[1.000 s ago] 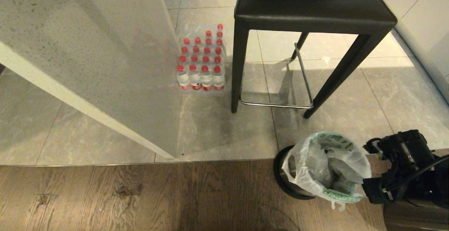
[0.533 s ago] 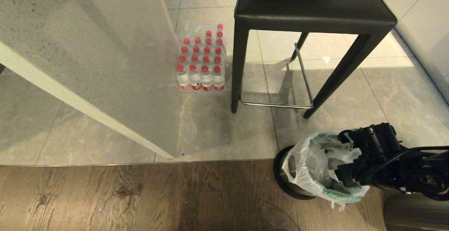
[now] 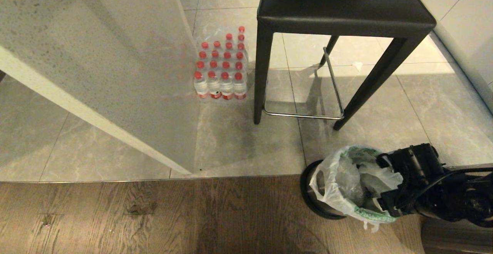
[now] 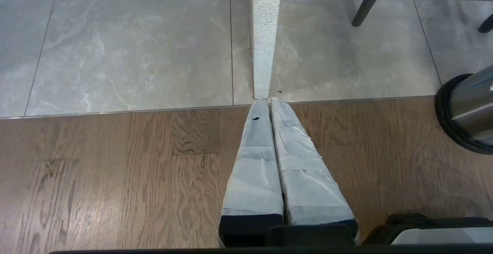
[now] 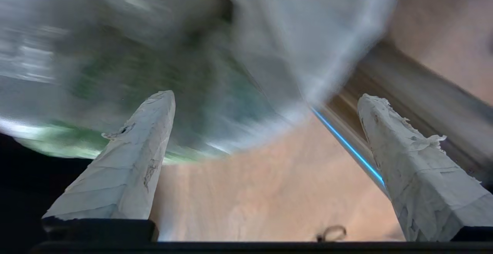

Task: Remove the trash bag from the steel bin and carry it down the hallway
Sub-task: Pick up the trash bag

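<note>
At the lower right of the head view, the small shiny steel bin with a black rim ring point(image 3: 312, 192) is found standing on the wooden floor, just beside the edge of the grey marble-look tiles point(image 3: 385, 107). The thin translucent white trash bag with green printing point(image 3: 346, 180) is seated inside it, its mouth folded out over the rim.

The right gripper point(image 3: 379, 186) has been brought from a position beside the bin to the bag's near edge over the last second, and has dipped lower than it was half a second ago. In the right wrist view its two taped fingers point(image 5: 127, 161) are seen spread wide, with bag film and the bin's steel wall beyond them and nothing caught between. Contact with the plastic cannot be confirmed.

The left gripper point(image 4: 269, 103) is held over the wooden floor, well apart from the bin, its fingers pressed together on nothing.

Judgement: the approach is nearly complete, but no grasp has been made. The bag remains wholly in the bin. A closure on gathered rim film or a loop handle is required before lifting can be attempted.
</note>
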Controlling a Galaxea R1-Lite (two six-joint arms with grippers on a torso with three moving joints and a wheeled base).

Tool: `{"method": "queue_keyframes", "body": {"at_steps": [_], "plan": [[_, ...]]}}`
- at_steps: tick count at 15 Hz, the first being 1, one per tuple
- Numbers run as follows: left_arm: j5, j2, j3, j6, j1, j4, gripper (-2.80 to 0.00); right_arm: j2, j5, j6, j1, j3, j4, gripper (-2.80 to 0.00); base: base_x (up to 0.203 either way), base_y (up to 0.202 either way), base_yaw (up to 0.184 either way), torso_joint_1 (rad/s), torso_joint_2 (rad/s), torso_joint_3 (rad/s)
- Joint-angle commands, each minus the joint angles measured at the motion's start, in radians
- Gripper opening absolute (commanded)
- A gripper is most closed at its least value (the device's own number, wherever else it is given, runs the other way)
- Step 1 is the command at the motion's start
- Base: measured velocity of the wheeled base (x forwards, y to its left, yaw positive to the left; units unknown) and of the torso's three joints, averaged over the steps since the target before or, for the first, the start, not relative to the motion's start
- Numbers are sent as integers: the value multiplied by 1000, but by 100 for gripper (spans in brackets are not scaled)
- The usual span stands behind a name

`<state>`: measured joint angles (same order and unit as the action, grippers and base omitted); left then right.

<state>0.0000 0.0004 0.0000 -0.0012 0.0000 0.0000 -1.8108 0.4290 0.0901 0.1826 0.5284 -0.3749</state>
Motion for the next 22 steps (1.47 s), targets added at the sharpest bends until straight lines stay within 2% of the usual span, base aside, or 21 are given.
{"method": "queue_keyframes", "body": {"at_steps": [1, 3, 4, 5, 7, 9, 11, 15, 18, 20, 22], "plan": [[0, 0, 0, 0, 0, 0, -280, 94, 11, -13, -23, -14, 33, 0, 0, 0, 0, 0, 0, 0], [0, 0, 0, 0, 0, 0, -280, 183, 12, -88, -54, -21, 102, 0, 0, 0, 0, 0, 0, 0], [0, 0, 0, 0, 0, 0, -280, 226, 13, -160, -66, -30, 140, 0, 0, 0, 0, 0, 0, 0], [0, 0, 0, 0, 0, 0, -280, 259, 14, -237, -100, -43, 172, 0, 0, 0, 0, 0, 0, 0], [0, 0, 0, 0, 0, 0, -280, 282, 13, -336, -215, -51, 212, 0, 0, 0, 0, 0, 0, 0], [0, 0, 0, 0, 0, 0, -280, 282, -14, -469, -295, -57, 229, 0, 0, 0, 0, 0, 0, 0], [0, 0, 0, 0, 0, 0, -280, 280, -103, -537, -353, -57, 233, 0, 0, 0, 0, 0, 0, 0], [0, 0, 0, 0, 0, 0, -280, 276, -123, -627, -393, -97, 241, 0, 0, 0, 0, 0, 0, 0], [0, 0, 0, 0, 0, 0, -280, 178, -208, -739, -476, -74, 218, 0, 0, 0, 0, 0, 0, 0], [0, 0, 0, 0, 0, 0, -280, 131, -251, -760, -518, -37, 214, 0, 0, 0, 0, 0, 0, 0], [0, 0, 0, 0, 0, 0, -280, 140, -273, -762, -515, -26, 213, 0, 0, 0, 0, 0, 0, 0]]}}
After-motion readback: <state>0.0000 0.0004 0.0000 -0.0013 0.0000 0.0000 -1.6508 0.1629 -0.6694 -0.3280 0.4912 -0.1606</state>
